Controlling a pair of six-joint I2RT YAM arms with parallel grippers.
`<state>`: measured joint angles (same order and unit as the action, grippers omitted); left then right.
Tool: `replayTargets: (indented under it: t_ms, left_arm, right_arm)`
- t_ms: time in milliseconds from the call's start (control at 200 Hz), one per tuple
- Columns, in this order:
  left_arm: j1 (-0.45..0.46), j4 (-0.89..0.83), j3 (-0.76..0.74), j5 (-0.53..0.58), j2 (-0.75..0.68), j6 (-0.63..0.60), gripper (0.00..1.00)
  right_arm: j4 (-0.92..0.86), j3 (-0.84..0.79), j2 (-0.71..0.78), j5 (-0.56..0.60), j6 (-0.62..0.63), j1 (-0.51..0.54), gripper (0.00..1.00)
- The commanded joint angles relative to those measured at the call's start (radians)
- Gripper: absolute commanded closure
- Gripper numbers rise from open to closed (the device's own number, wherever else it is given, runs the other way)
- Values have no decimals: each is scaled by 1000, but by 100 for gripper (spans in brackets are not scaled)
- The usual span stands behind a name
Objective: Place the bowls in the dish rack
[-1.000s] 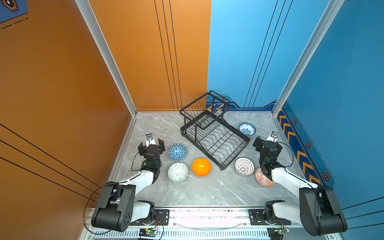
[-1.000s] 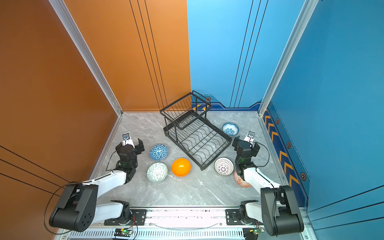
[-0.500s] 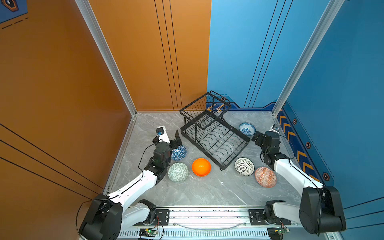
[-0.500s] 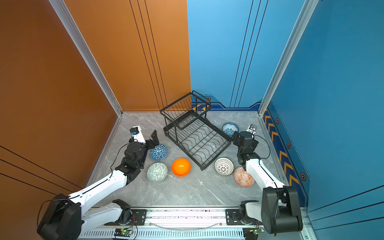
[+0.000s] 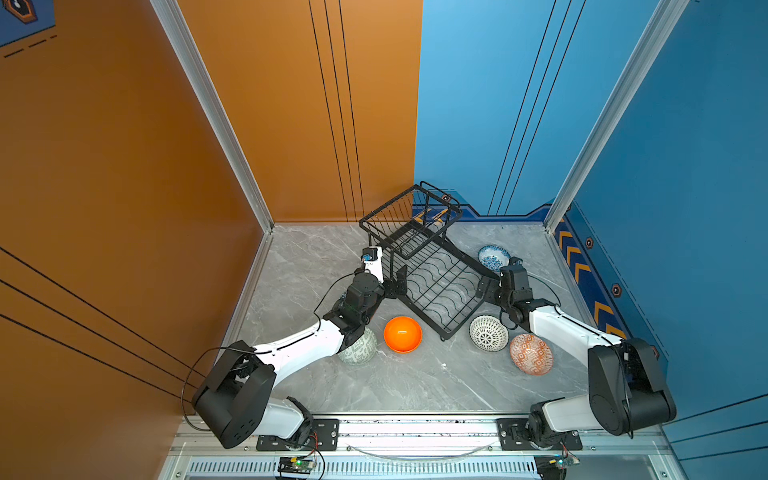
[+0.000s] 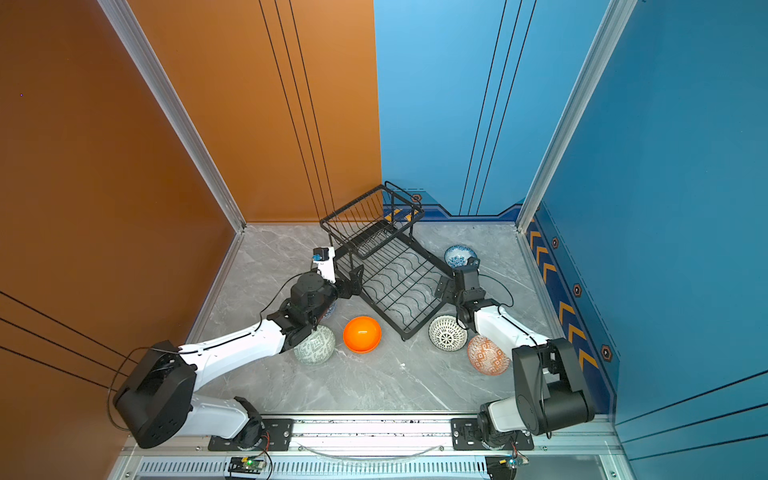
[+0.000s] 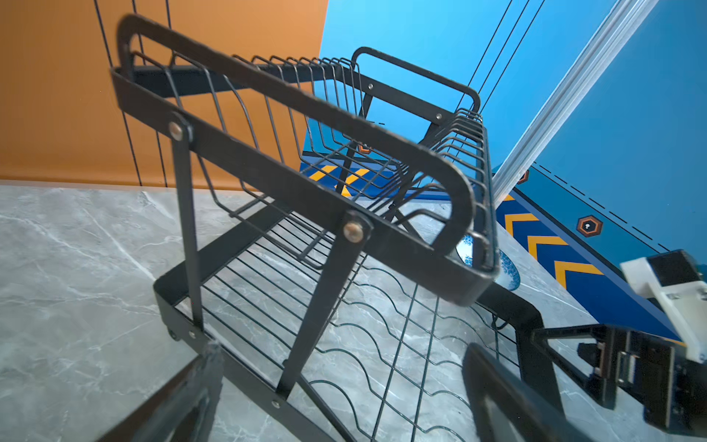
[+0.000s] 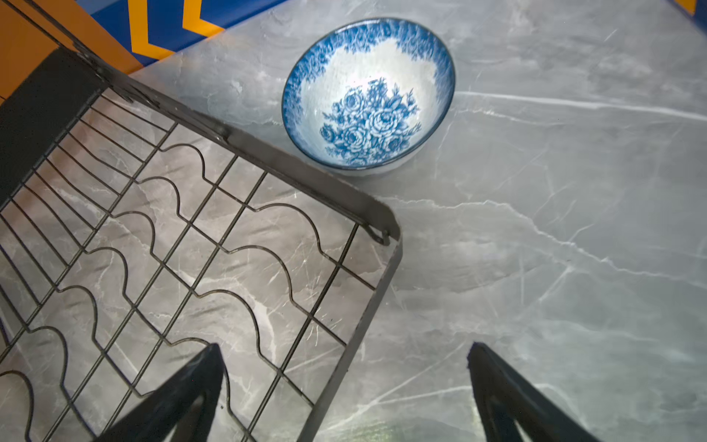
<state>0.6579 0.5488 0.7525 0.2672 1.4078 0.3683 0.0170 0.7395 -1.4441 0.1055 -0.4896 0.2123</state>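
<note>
1. The left gripper (image 5: 395, 284) is hanging at the left edge of the rack (image 5: 436, 282), in the middle of both top views. Its jaws are standing wide apart and are gripping nothing. In the left wrist view one finger (image 7: 191, 386) is showing beside the rack's near frame bar and the other is showing over the wire floor. I cannot tell whether either one is touching.
2. The blue bowl (image 6: 331, 309) is sitting left of centre. It is mostly hiding under the left arm, so only a small part is showing.
3. The green bowl (image 5: 360, 350) is sitting on the table (image 5: 415, 386), lower left of the rack, partly under the left forearm (image 5: 299, 353).
4. The orange bowl (image 5: 402, 333) is sitting just right of the green one, near the rack's lowest corner but apart from it.
5. The rack is standing at an angle on the table, with its raised basket (image 5: 411, 220) at the upper end.
6. The lattice bowl (image 5: 488, 332) is sitting near the rack's lower corner, on its right.
7. The right gripper (image 5: 487, 291) is hanging at the rack's right edge, jaws wide apart and empty. In the right wrist view one finger (image 8: 183, 398) is showing over the wire floor and the other over bare table.
8. The floral bowl (image 8: 369, 95) is standing upright just beside the rack's right bar, in the upper right of the table.
9. The red bowl (image 5: 531, 354) is sitting at the lower right, just beside the lattice bowl.
</note>
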Motion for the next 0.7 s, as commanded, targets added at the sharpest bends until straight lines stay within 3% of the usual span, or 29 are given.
replayTargets:
  t_ms: [0, 290, 696]
  left_arm:
    - [7, -4, 42, -47, 29, 21, 2]
    - [-1, -4, 75, -71, 87, 39, 2]
    - [-27, -9, 46, -102, 71, 65, 2]
  right_arm:
    - [-24, 36, -42, -86, -62, 18, 0]
    - [13, 84, -144, -119, -95, 51, 0]
    - [3, 196, -241, -76, -92, 115, 0]
